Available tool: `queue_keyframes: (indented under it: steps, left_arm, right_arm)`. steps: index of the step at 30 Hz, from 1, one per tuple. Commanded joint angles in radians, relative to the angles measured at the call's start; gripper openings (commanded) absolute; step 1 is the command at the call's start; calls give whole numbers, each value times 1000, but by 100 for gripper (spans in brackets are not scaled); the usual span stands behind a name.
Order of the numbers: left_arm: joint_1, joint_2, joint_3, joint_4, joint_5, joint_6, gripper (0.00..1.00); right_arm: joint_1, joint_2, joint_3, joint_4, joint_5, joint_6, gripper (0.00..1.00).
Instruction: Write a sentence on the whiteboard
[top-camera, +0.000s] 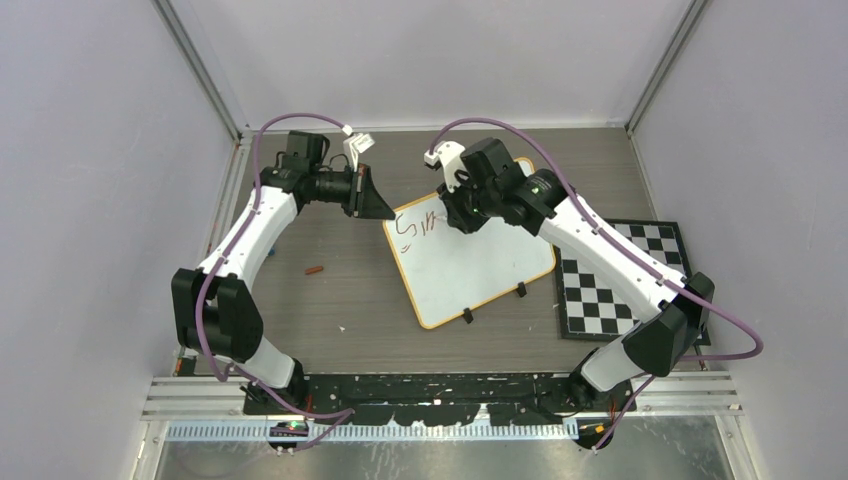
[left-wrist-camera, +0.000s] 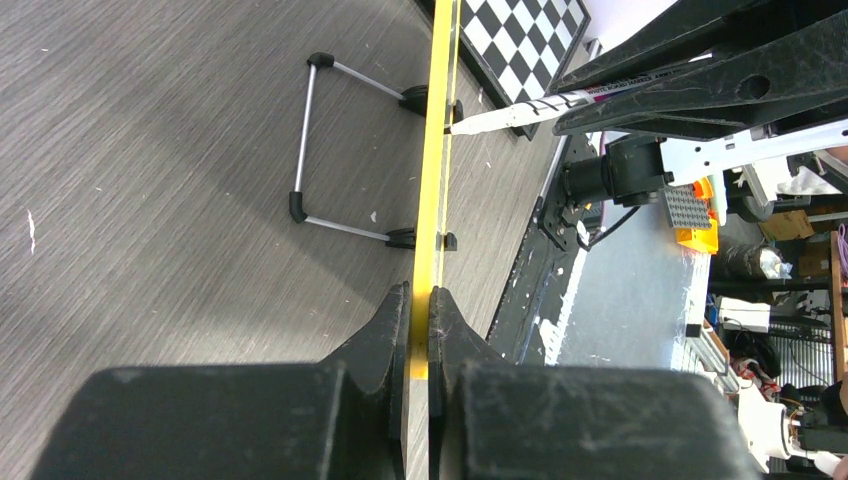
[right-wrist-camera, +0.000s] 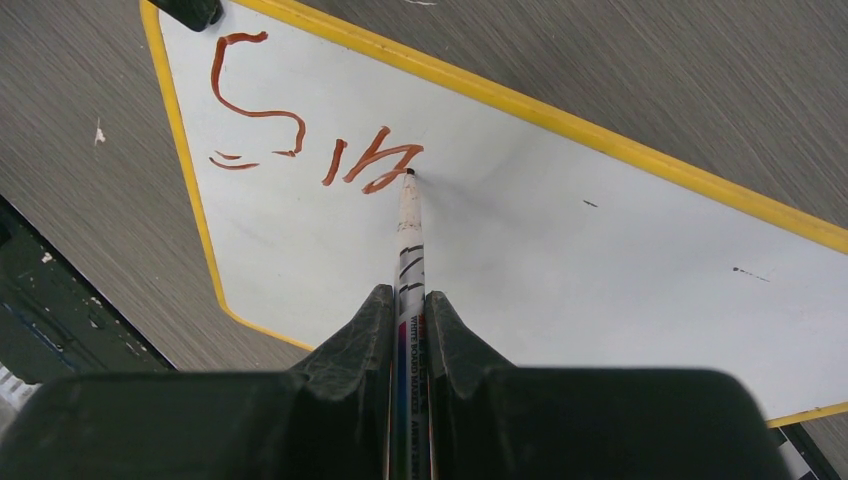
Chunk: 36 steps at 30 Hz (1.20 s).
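Note:
The whiteboard (top-camera: 480, 265) lies tilted in the middle of the table, white with a yellow rim (right-wrist-camera: 620, 130). The sentence (right-wrist-camera: 300, 140) is only a red-brown "S" and a few strokes near the board's top left corner; it also shows in the top view (top-camera: 418, 226). My right gripper (right-wrist-camera: 411, 300) is shut on a whiteboard marker (right-wrist-camera: 409, 240) whose tip touches the board at the last stroke. My left gripper (left-wrist-camera: 421, 295) is shut on the board's yellow edge (left-wrist-camera: 436, 150), seen edge-on. In the top view the left gripper (top-camera: 388, 211) sits at the board's top left corner.
A black-and-white checkered mat (top-camera: 625, 280) lies right of the board. A small red-brown marker cap (top-camera: 315, 269) lies on the table to the left. The board's wire stand (left-wrist-camera: 330, 150) shows behind it in the left wrist view. Grey walls enclose the table.

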Motion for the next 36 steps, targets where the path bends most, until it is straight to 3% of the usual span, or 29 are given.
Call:
queue_keyframes:
  steps: [1, 9, 36]
  left_arm:
    - [-4, -37, -3, -5, -1, 0, 0]
    - [-4, -35, -3, -5, 0, 2, 0]
    - [-8, -40, -4, -4, -4, 1, 0]
  right_arm:
    - [-2, -4, 26, 28, 35, -15, 0]
    - [-48, -19, 20, 24, 53, -11, 0]
    - [2, -63, -79, -2, -13, 26, 0]
